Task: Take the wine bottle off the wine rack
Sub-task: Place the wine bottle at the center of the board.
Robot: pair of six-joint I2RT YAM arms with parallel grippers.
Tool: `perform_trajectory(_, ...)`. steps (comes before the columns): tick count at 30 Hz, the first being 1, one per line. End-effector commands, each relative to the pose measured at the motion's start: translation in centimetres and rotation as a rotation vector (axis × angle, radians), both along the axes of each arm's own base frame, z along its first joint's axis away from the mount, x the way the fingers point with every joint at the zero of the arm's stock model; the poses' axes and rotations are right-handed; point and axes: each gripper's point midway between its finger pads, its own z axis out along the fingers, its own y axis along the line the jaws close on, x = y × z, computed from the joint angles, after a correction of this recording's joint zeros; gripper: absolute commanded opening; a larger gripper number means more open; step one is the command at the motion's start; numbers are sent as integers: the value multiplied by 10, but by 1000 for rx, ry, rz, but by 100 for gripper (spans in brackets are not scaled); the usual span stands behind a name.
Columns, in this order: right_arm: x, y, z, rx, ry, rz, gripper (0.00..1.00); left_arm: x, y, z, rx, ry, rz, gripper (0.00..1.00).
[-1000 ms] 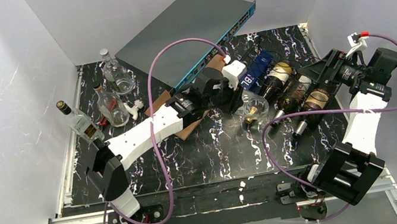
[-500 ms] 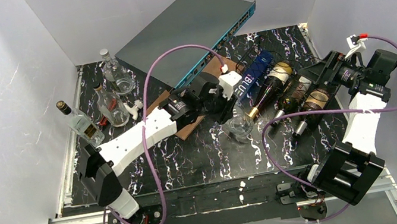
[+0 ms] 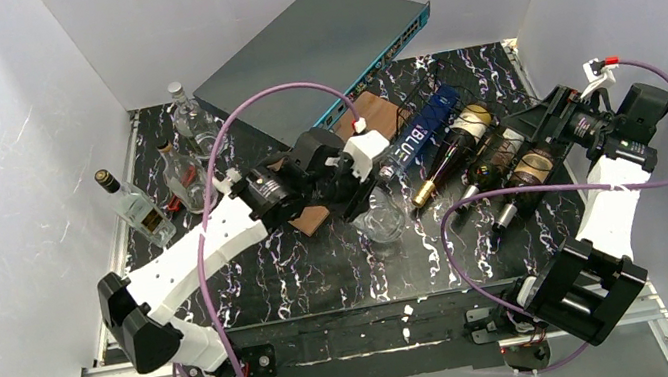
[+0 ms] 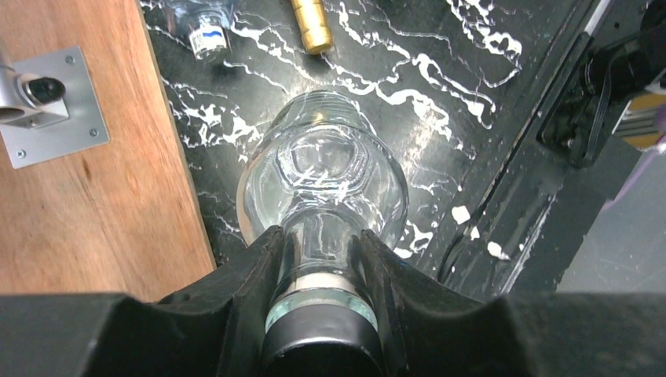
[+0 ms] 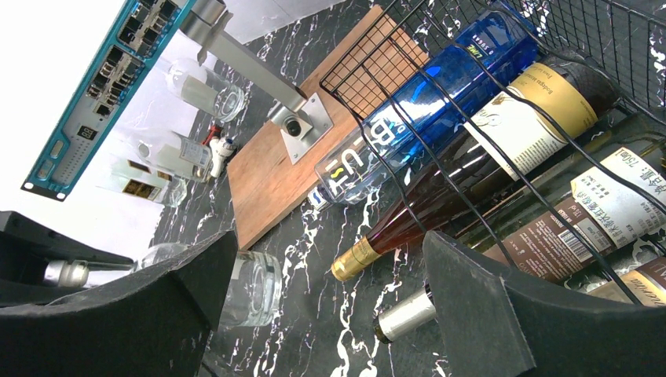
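Note:
My left gripper [image 3: 353, 185] is shut on the neck of the wine bottle [image 3: 380, 219], a clear, round-bodied glass one with a black cap. The bottle hangs over the black marbled table, left of the wine rack [image 3: 512, 125]. In the left wrist view both fingers [image 4: 251, 275] press the neck of this bottle [image 4: 322, 181]. The black wire rack [image 5: 369, 71] holds a blue bottle [image 5: 428, 102], a gold-capped dark bottle [image 5: 440, 196] and labelled dark ones [image 5: 597, 212]. My right gripper [image 3: 542, 120] stands open at the rack's right side, its fingers [image 5: 165, 298] spread wide.
A grey network switch [image 3: 317, 44] leans over a brown wooden board [image 3: 381, 112] at the back. Three small bottles [image 3: 136, 210] [image 3: 181, 177] [image 3: 194, 122] stand at the left. White walls close in both sides. A purple cable [image 3: 460, 209] loops in front of the rack.
My left arm has drawn back leftward and nearer with the clear bottle, carrying it away from the rack's front. The right arm has not moved.

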Motion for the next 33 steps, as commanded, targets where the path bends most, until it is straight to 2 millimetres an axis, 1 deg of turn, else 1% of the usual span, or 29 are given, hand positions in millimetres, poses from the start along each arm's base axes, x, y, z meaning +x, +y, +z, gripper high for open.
perform_trajectory(1, -2, 1, 2, -6, -21, 15, 98, -14, 10, 51, -115, -80, -48, 0)
perform_trajectory(8, -2, 1, -1, -7, -19, 14, 98, -26, 37, 40, -47, -64, -31, 0)
perform_trajectory(17, -1, 0, -2, -5, -20, 15, 99, -31, 78, 26, 18, -68, 63, 0)
perform_trajectory(25, -1, 0, -3, -4, -22, 18, 98, -23, 124, 14, 109, -69, 200, 0)
perform_trajectory(33, 0, 0, -6, -3, -20, 17, 98, -14, 165, 11, 148, -38, 351, 0)
